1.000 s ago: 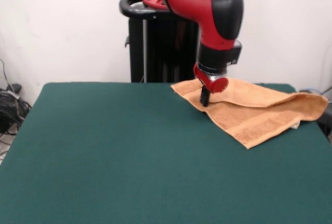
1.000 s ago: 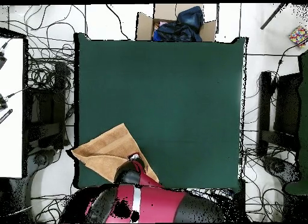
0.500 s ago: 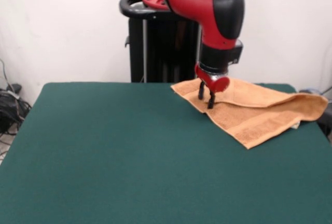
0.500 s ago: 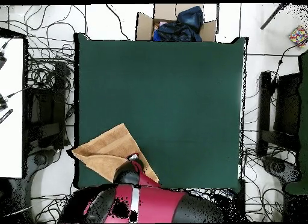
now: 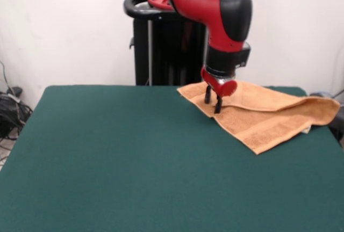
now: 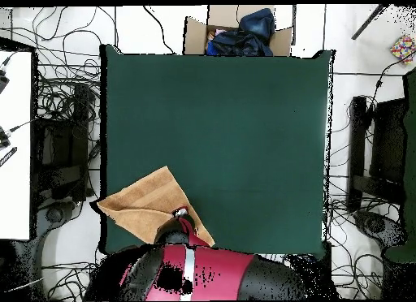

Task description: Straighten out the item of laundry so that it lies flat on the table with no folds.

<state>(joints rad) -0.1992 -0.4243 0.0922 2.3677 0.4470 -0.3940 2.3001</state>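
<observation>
Towel (image 5: 266, 115) sits at table (image 5: 118, 157) corner nearest the robot base, partly folded over itself w/ one end hanging past the edge; gripper (image 5: 212, 100) is over the towel's inner edge, jaws spread apart, nothing between them; tips look to be touching the cloth, though hard to be sure; in overhead view arm covers most of the gripper.

My black two-fingered gripper (image 5: 212, 101) hangs spread over the folded orange-tan terry-cloth towel (image 5: 269, 115), the only thing lying on the dark green felt table (image 5: 118, 157). The towel fills one corner near my black pedestal (image 5: 161, 44); beyond the opposite table edge sits an open cardboard box of dark clothes (image 6: 237, 32).
</observation>
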